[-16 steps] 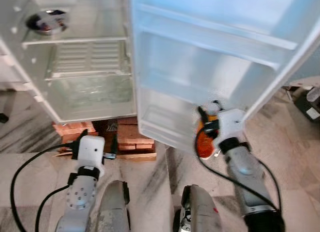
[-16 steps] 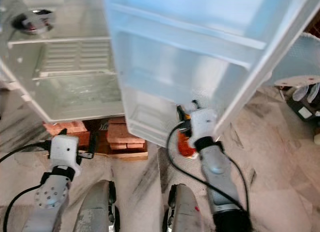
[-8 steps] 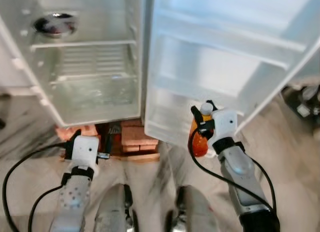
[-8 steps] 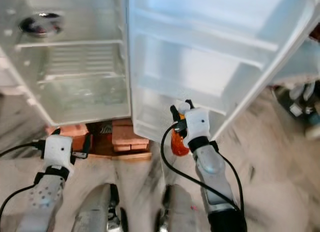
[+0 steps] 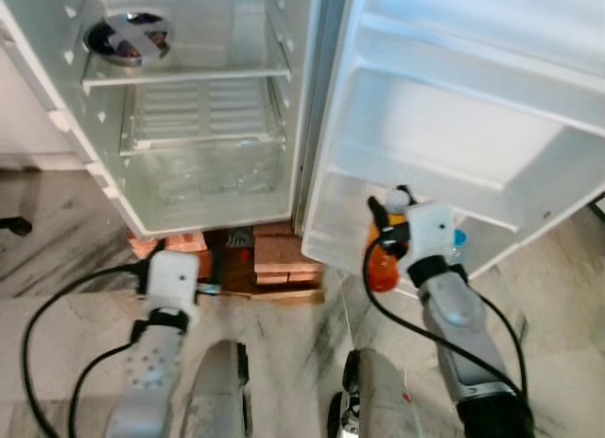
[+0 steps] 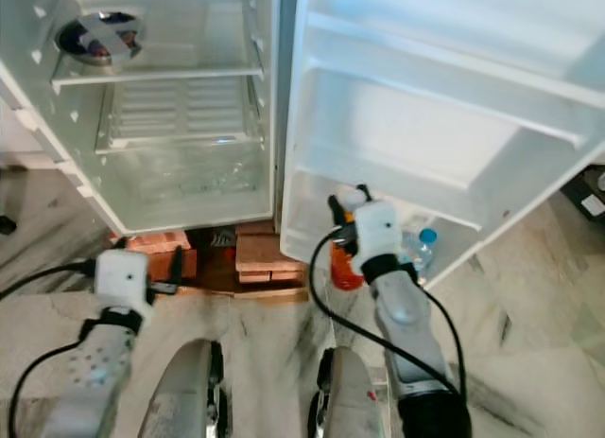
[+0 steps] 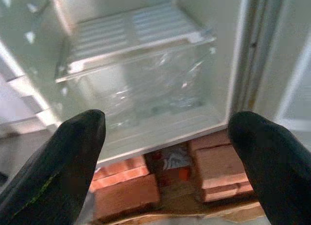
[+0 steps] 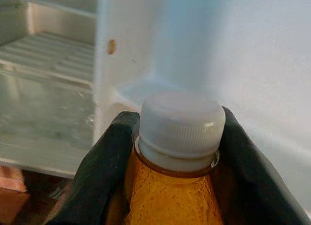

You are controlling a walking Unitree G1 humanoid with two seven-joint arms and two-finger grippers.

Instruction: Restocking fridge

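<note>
Orange liquid fills the bottle (image 5: 381, 264) that the right claw (image 5: 391, 232) has clamped just under its white cap, both black fingers (image 8: 104, 157) pressed against the neck so it hangs upright and cannot tip. It is held against the front edge of the lowest door shelf (image 5: 333, 228), presumably because that bin is where drinks go: a blue-capped bottle (image 6: 420, 249) already stands there, just beside the right wrist. The right arm reaches forward and up from the elbow, forearm slanted toward the open door. The left claw (image 7: 165, 152) hangs low near the bricks (image 5: 280, 256) propping the fridge (image 5: 113, 187), its fingers spread apart and empty. On the upper inner shelf sits what may be a steel bowl (image 5: 125, 36), too glary to read.
</note>
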